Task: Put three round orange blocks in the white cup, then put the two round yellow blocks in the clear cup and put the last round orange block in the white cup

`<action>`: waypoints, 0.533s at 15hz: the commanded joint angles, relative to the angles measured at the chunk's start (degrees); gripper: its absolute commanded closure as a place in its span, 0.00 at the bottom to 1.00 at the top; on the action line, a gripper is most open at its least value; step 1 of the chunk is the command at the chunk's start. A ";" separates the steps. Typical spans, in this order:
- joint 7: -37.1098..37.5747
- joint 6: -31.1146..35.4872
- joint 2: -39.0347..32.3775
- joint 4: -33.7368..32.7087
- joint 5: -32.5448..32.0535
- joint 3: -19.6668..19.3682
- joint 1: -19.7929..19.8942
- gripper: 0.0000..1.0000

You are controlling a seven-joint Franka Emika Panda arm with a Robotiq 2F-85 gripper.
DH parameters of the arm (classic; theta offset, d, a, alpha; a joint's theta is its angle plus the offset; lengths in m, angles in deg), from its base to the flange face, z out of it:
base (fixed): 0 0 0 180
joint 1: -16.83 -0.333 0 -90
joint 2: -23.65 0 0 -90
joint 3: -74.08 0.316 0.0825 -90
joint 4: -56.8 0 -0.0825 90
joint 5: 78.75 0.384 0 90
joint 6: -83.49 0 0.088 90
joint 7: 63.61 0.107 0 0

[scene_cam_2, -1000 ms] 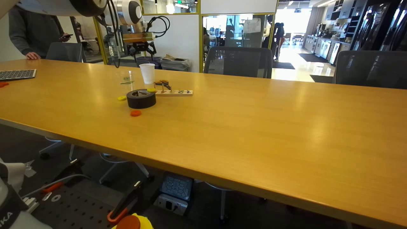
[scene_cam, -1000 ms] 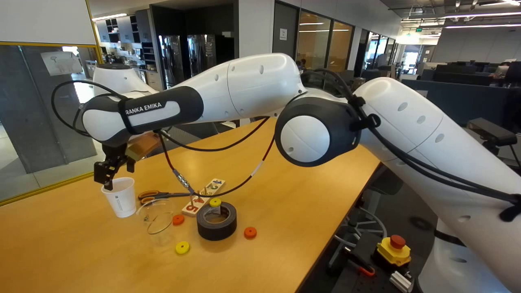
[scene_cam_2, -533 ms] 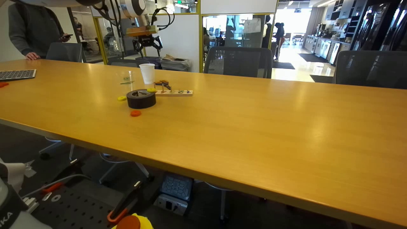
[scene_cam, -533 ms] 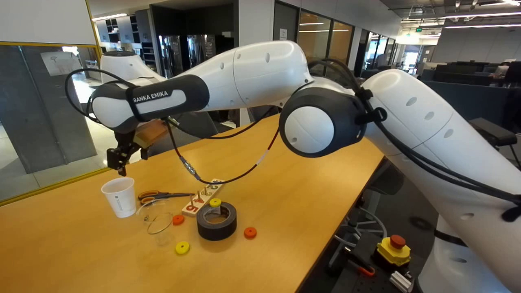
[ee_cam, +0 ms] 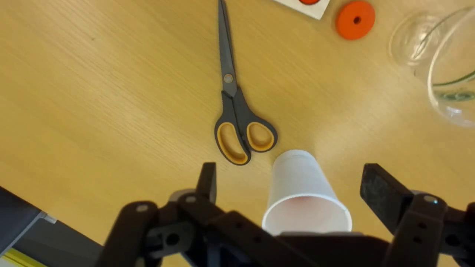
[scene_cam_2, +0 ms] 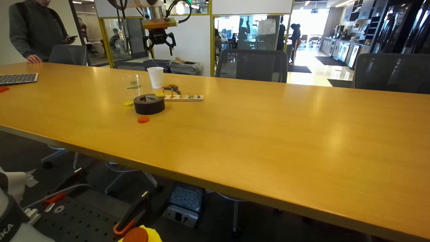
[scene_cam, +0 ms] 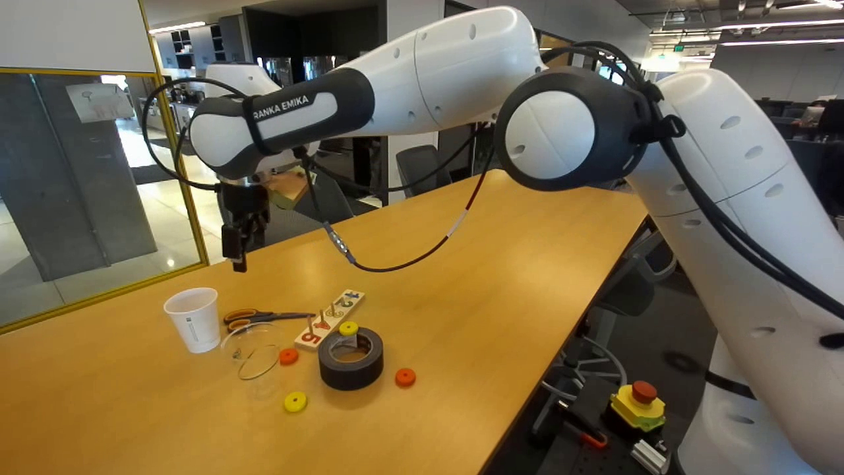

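Observation:
My gripper (ee_cam: 289, 180) stands open with nothing between its fingers, raised higher than the white cup (scene_cam: 194, 323) in both exterior views. In the wrist view the cup's mouth shows below the jaws; a reddish tint colours its inner wall, while its bottom is hidden. Beside it on the table is the clear cup (ee_cam: 445, 70). One round orange block (ee_cam: 355, 20) lies close to the clear cup, another orange block (scene_cam: 405, 377) lies beyond the tape roll. A round yellow block (scene_cam: 295, 401) rests on the table; a second yellow block (scene_cam: 349, 328) sits on the roll's rim.
Black-handled scissors (ee_cam: 237, 111) lie by the white cup. A wooden number board with pegs (scene_cam: 330, 320) is behind the black tape roll (scene_cam: 351, 369). Near the keyboard (scene_cam_2: 18, 79) is a small orange thing (scene_cam_2: 4, 89), too small to identify. A person (scene_cam_2: 37, 30) stands at the table's far end.
My gripper has risen from the white cup's mouth to well above it and shifted sideways, staying open. The cups and the blocks on the table have not moved.

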 commanded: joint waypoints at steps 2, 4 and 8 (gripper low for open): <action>-16.12 0.75 7.35 13.05 1.97 6.01 7.15 0.00; -22.67 0.57 8.30 16.73 2.53 7.56 9.33 0.00; -34.20 0.72 10.06 24.23 1.49 9.32 11.31 0.00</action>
